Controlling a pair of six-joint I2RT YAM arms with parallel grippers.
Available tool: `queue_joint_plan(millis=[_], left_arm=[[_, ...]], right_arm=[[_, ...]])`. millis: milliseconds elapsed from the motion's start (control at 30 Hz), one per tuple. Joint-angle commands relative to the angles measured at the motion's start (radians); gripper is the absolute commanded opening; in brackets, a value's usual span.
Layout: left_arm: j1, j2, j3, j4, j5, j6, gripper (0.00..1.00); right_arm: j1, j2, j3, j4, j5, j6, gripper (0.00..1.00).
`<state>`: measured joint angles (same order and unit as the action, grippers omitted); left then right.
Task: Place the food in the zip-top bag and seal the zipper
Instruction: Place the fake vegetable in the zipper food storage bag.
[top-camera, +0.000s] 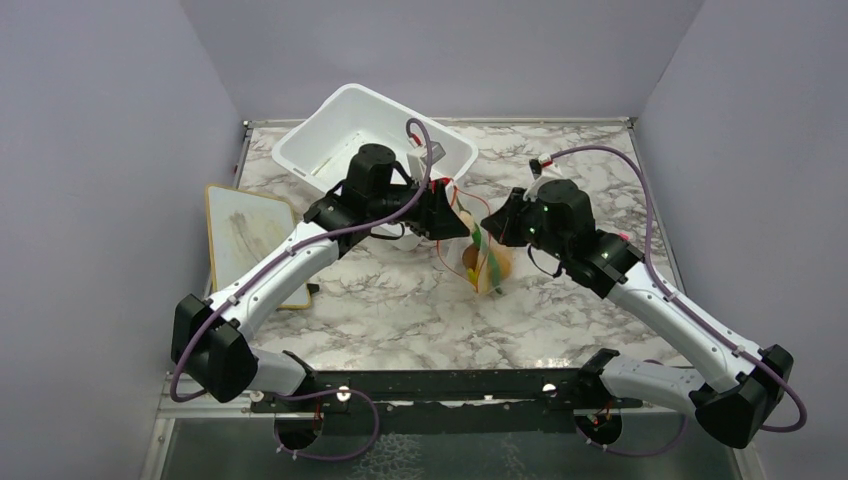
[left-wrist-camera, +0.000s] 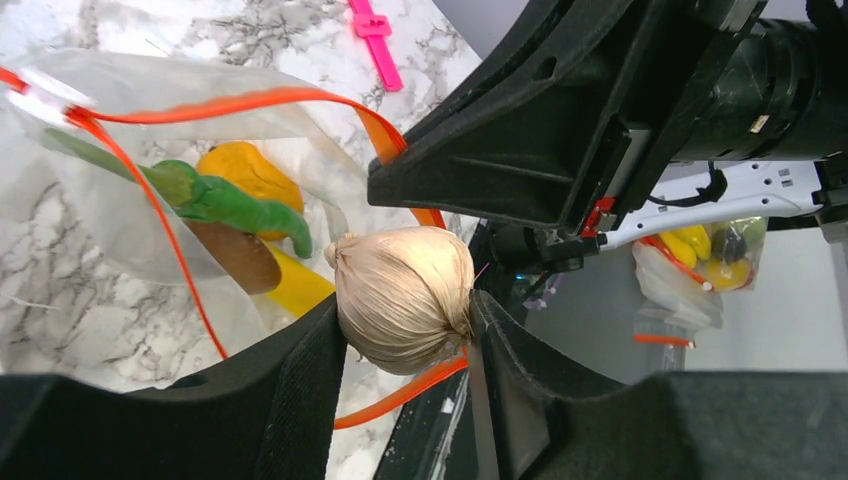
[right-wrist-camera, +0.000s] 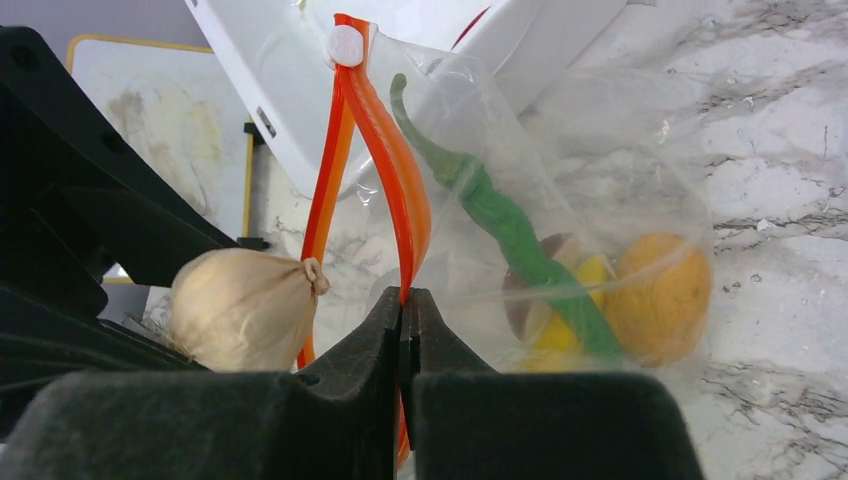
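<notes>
the left claw is narrowed onto a beige bulb, gripping it between both fingers just beside the mouth of the zip-top bag; the bulb is not yet inside. the right claw is pressed fully together on the zipper, pinching one side of the orange-red strip so the mouth gapes. inside the bag lie a long green pod, an orange fruit, a yellow banana and a brown piece. the bag is near the middle of the counter, just off the near corner of the white tub, which stands toward the back edge. a flat board lies by the left edge.
</notes>
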<state>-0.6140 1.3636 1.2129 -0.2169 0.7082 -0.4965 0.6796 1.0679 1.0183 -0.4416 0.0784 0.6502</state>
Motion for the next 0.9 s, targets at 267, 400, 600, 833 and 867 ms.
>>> queue_joint_plan(millis=[267,400,600,833,867], left_arm=[[-0.029,0.014,-0.04,0.032,-0.039,-0.015,0.63],[-0.031,0.005,-0.031,0.003,-0.073,0.001,0.72],[-0.03,-0.024,0.033,-0.107,-0.213,0.043,0.73],[-0.03,-0.113,0.034,-0.165,-0.564,0.014,0.71],[-0.029,-0.125,0.027,-0.177,-0.613,0.008,0.71]], right_arm=[[0.005,-0.03,0.015,0.069,0.038,0.023,0.01],[0.005,-0.037,0.009,0.073,0.048,0.026,0.01],[0.005,-0.032,0.05,0.012,0.122,0.033,0.01],[0.004,-0.057,0.085,-0.018,0.203,-0.002,0.01],[0.004,-0.065,0.081,-0.021,0.21,-0.007,0.01]])
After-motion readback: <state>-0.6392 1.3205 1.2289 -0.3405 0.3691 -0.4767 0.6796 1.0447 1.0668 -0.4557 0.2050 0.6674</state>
